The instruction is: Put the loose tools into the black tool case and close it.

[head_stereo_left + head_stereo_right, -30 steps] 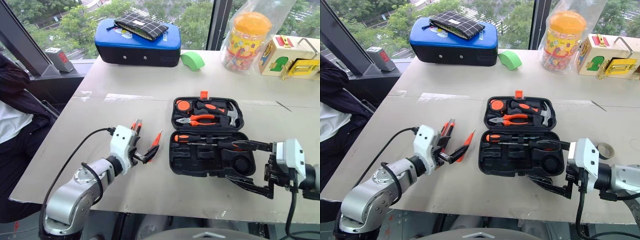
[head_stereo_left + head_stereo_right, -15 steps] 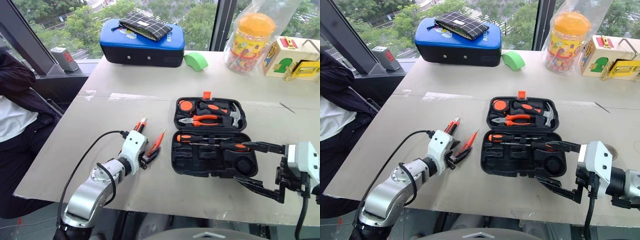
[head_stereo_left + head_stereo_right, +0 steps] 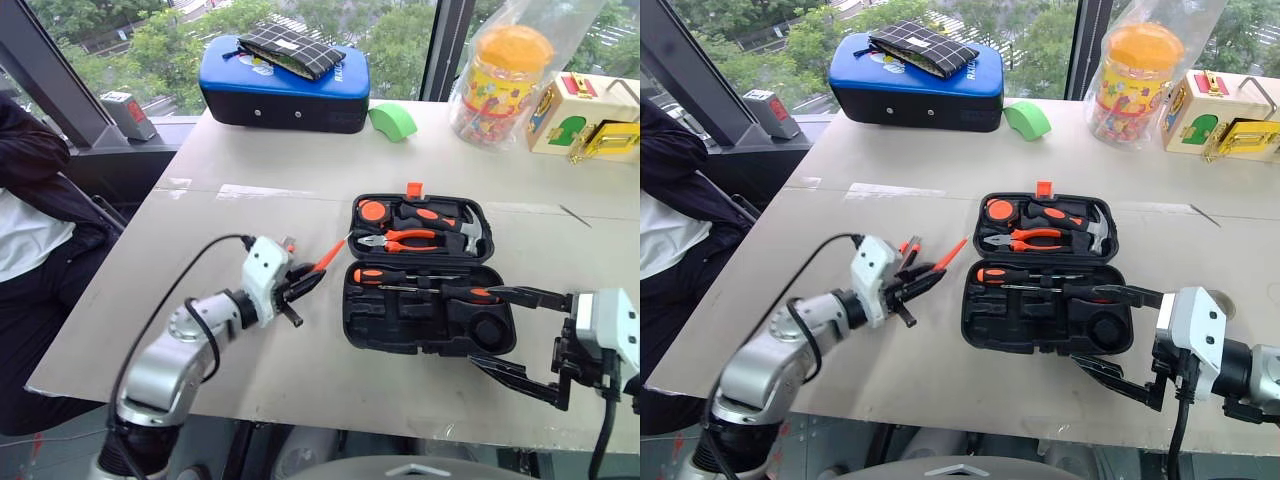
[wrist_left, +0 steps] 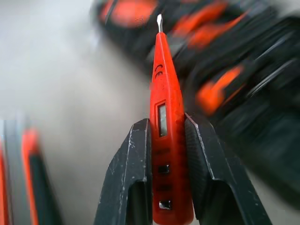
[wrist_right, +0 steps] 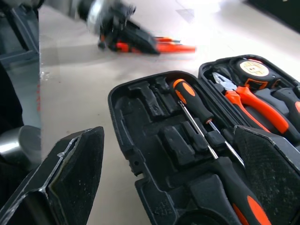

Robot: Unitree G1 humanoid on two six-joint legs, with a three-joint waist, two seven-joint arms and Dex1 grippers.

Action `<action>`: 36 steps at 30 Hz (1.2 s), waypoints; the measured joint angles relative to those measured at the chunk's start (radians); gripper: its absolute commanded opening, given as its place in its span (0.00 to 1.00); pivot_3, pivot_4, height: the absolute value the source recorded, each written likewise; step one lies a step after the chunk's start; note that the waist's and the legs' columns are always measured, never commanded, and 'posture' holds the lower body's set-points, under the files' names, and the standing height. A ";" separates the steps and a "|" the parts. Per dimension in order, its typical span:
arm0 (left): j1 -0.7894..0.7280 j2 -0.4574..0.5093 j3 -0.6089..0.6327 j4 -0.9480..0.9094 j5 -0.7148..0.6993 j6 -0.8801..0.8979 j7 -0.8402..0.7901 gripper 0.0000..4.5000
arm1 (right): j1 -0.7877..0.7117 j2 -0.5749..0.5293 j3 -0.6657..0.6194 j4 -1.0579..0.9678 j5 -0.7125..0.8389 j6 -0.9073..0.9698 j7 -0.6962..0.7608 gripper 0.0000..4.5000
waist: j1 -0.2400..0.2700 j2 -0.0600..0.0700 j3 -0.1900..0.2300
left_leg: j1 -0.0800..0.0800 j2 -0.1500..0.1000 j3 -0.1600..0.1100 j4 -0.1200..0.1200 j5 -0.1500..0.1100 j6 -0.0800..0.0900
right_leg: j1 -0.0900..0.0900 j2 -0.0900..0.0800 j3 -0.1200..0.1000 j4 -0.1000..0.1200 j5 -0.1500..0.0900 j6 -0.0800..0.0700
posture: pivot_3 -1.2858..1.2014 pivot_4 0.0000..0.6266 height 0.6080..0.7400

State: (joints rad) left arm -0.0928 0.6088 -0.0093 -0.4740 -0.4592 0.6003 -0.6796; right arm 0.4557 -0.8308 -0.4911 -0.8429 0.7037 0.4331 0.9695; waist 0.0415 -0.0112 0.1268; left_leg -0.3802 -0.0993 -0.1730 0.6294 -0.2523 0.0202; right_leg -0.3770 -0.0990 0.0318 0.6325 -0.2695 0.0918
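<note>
R gripper (image 3: 520, 335) nearest the camera, at the near R corner of the black tool case (image 3: 425, 345); jaws spread wide, nothing between them, one finger over the case's front half, the other off its near edge.

L gripper (image 3: 308, 281) just L of the case, above the table (image 3: 250, 150), fingers clamped on the all-orange tester screwdriver (image 3: 328, 256). L wrist view: both pads (image 4: 133, 173) pressed to the handle sides, blade tip free. Long axis slants up and away to the R; metal tip points at the case's far half, near the pliers (image 3: 400, 240).

Case open, lying flat, hinge running L-R. Near half: 2 orange/black screwdrivers (image 3: 400, 276), both lengthwise L-R, one handle at L, the other at R; remaining recesses bare. Far half: 1 pliers, 1 hammer (image 3: 445, 218), 1 tape measure (image 3: 369, 211). Orange latch (image 3: 408, 189) on far edge.

1 more orange/black tool (image 3: 908, 247) on the table just behind the L gripper, mostly hidden; type cannot tell.

Far side: 1 blue padded case (image 3: 280, 85) w/ 1 checked pouch (image 3: 290, 50) on top, 1 green arch-shaped block (image 3: 388, 121), 1 orange-lidded jar (image 3: 495, 75), 1 wooden latch box (image 3: 590, 115). Person's dark sleeve (image 3: 30, 160) at far L.
</note>
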 measured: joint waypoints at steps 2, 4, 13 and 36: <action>-0.089 0.081 -0.044 0.016 -0.015 -0.041 -0.170 0.09 | 0.033 0.011 -0.004 0.002 -0.013 -0.008 0.006 1.00 | 0.000 0.001 0.001 | 0.000 0.000 0.000 0.000 0.000 0.000 | 0.000 0.000 0.000 0.000 0.000 0.000 | 0.52 0.24 1.00; -0.152 0.116 -0.105 0.046 0.009 -0.095 -0.274 0.09 | 0.051 0.012 -0.012 0.006 -0.020 -0.012 0.013 1.00 | -0.001 0.002 0.001 | 0.000 -0.001 0.001 0.000 0.000 0.000 | 0.001 0.000 0.000 -0.001 0.000 0.000 | 0.52 0.24 1.00; -0.419 0.065 -0.425 0.356 0.323 -0.379 -0.472 0.09 | 0.128 0.019 -0.121 0.031 -0.040 -0.047 0.060 1.00 | -0.003 0.002 0.002 | 0.000 0.000 0.000 0.000 0.000 0.000 | 0.001 0.001 0.000 -0.001 0.000 0.000 | 0.52 0.24 1.00; -0.342 -0.007 -0.352 0.349 0.201 -0.215 -0.530 0.21 | 0.151 0.043 -0.145 0.015 -0.061 -0.051 0.057 1.00 | -0.007 0.003 0.000 | 0.001 0.001 0.000 0.002 0.000 0.000 | 0.001 0.003 0.001 0.001 0.000 0.001 | 0.52 0.24 1.00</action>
State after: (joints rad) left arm -0.4348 0.6016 -0.3612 -0.1253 -0.2578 0.3850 -1.2099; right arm 0.6063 -0.7877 -0.6356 -0.8275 0.6424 0.3818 1.0267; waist 0.0343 -0.0085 0.1269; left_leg -0.3792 -0.0981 -0.1727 0.6314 -0.2522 0.0205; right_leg -0.3760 -0.0963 0.0329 0.6336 -0.2695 0.0925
